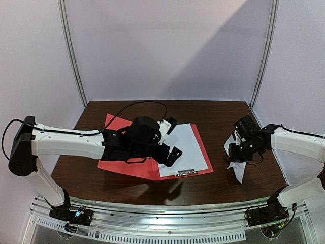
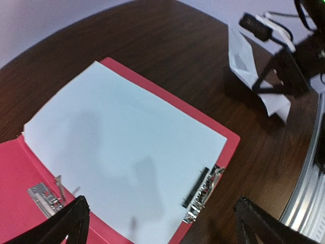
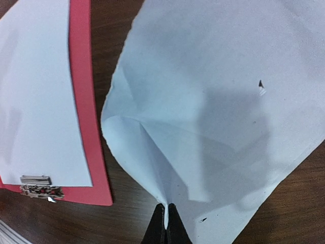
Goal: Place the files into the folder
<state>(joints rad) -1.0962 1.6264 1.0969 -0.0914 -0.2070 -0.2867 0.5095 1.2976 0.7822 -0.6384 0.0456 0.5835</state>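
The right jaws are pressed together on a corner of the small sheet [image 3: 218, 117], near the right edge of the table [image 1: 218, 188]. The open folder [image 1: 122, 165] lies to their left at table centre, with the large sheet [image 1: 185, 150] on its nearer half. The left jaws hang spread above the folder.

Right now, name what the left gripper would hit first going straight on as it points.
Likely the large sheet in the open folder; the left gripper points down at it, depth unclear.

Matt red folder [image 2: 15, 168], creased paper sheet [image 3: 218, 101], wood-grain table [image 2: 152, 40].
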